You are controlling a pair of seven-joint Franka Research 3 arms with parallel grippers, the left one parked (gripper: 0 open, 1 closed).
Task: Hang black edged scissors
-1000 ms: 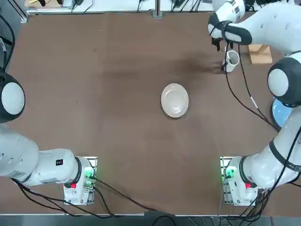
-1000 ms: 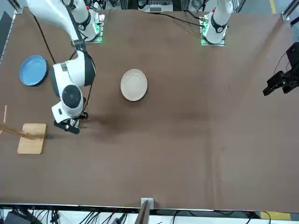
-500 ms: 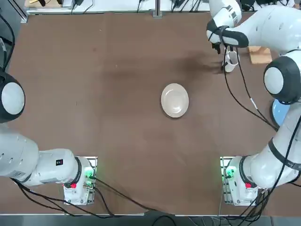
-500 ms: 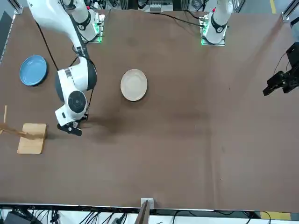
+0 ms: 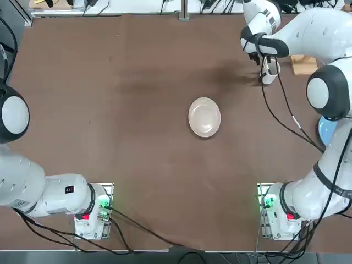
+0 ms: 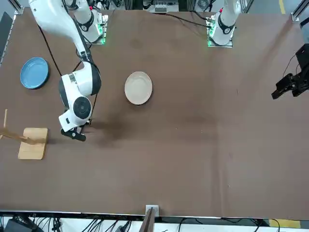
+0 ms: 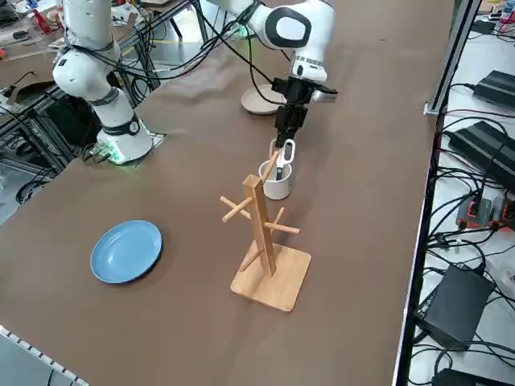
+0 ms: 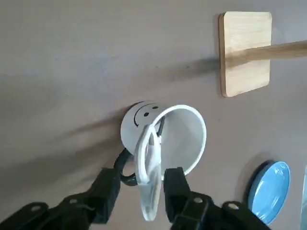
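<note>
Because the white mug [image 8: 187,141] keeps the scissors [image 8: 150,194] upright, their handles rise above it, where the right gripper [image 8: 145,176] is open around them, seemingly without touching.

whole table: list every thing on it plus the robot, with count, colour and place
scissors: 1, whitish handles, standing in the mug, between the right gripper's fingers
mug: 1, white with a smiley face and a dark handle, beside the rack toward the white plate
rack: 1, light wood, square base, post with pegs, near the table's far right as the robot sees it
blue plate: 1, light blue, on the robot's right side of the table
white plate: 1, round, near the table's middle
right arm: 1, white and dark grey, reaching over the mug
right gripper: 1, black, at the scissors, fingers apart
</note>
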